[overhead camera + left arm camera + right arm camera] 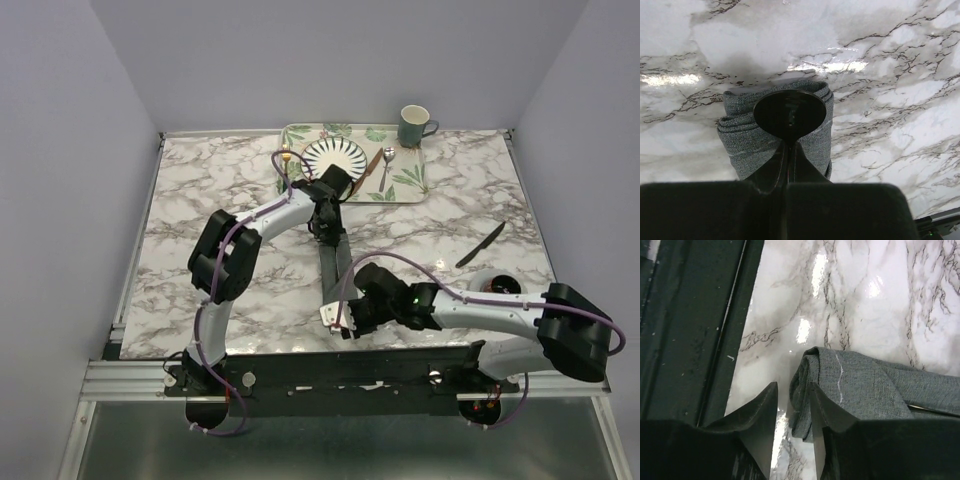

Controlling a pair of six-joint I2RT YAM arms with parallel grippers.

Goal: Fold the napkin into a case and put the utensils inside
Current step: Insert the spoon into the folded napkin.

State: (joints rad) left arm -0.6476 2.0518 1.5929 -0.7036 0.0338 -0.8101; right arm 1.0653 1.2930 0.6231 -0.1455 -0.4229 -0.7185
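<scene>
The napkin (330, 265) lies folded into a long narrow strip on the marble table (200, 200), running from mid-table towards the near edge. The left gripper (322, 228) holds a dark spoon over the napkin's far end with jaws closed tight together; I can't tell whether any cloth is caught between them. At the near end the right gripper (791, 387) stands narrowly apart, the rolled edge of the cloth against one finger (815, 410), bright tabletop showing before the other. Back on the leaf-print tray (405, 185) sit the striped plate (335, 157), a silver spoon (386, 165) and a brownish knife (372, 168).
</scene>
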